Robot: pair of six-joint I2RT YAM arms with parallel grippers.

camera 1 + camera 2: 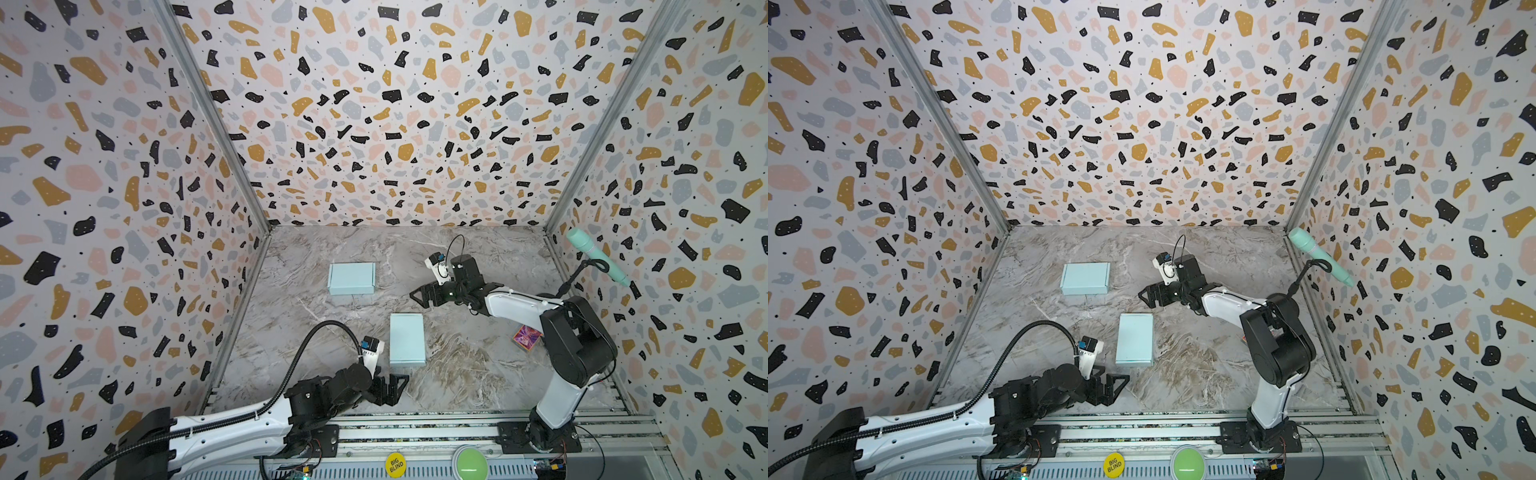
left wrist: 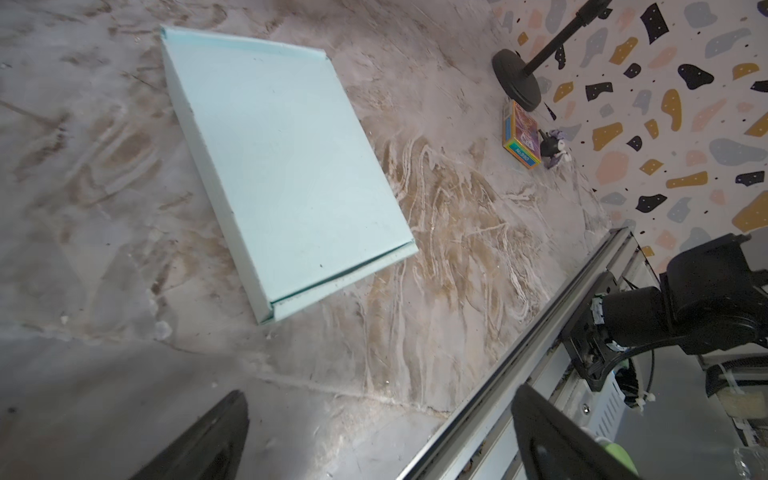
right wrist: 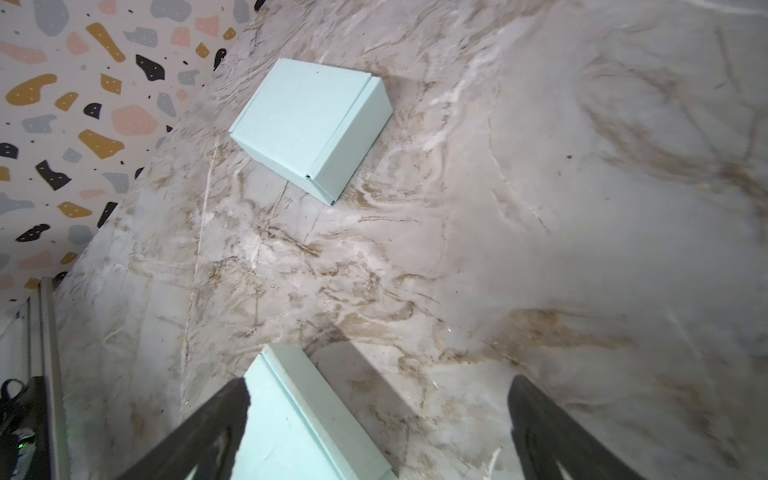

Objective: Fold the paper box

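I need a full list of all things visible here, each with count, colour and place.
table: one, marbled grey-brown
far paper box: one, light blue, left of table middle
near paper box: one, light blue, table middle, towards front rail
microphone: one, mint green, on black stand, table's right edge
card box: one, multicoloured, beside the stand's base
button: one, green, front rail
BIG BLIND disc: one, yellow, front rail
left claw: one, black, open, between near paper box and front rail
right claw: one, black, open, right of far paper box
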